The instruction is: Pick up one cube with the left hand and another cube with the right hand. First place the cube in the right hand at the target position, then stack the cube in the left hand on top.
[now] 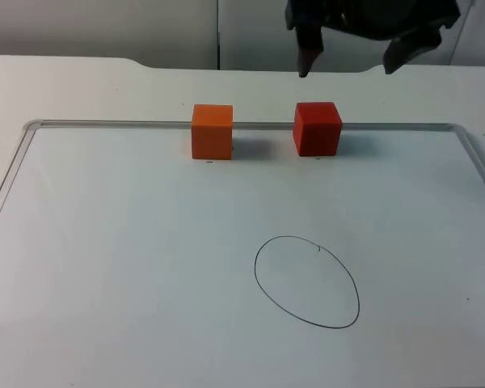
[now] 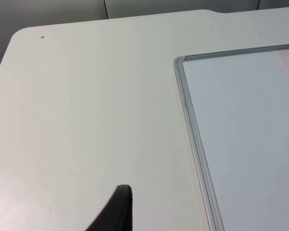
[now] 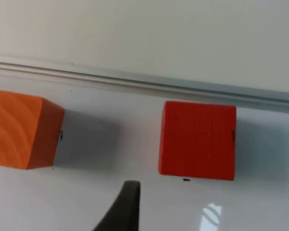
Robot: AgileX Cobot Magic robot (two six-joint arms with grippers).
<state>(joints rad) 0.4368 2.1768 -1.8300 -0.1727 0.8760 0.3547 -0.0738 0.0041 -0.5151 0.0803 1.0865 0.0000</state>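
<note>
White board (image 1: 145, 267) with a grey frame is the biggest thing we see, lying flat on the table (image 1: 81, 81), and both cubes sit on it at its far edge, just in front of the frame rail. Right gripper (image 1: 347, 58) hangs above and behind the red cube (image 1: 317, 128), fingers apart, wide enough by our read to straddle it; nothing held. Risk one: the red cube is just beside the rail, so a far finger coming down could land on the frame instead of the board and tip or shove the cube; we judge the descent needs to be square to the faces. Risk two: the orange cube (image 1: 212, 131) sits to the left of the red one, apart from it with a clear gap, but a skewed approach could still nudge it. Left gripper (image 2: 116, 211) waits over bare table outside the board's corner, well apart from the orange cube it must take; we cannot tell whether its fingers are apart or together. Drawn oval (image 1: 307, 281), the likely target, lies on the board nearer the camera than the pincer and both cubes, nothing on it; a sloppy first drop there would spoil the stack. Cubes look like matte painted wood, grain showing on the orange one in the right wrist view, sharp-edged, upright, similar size. Neither picked yet.
</note>
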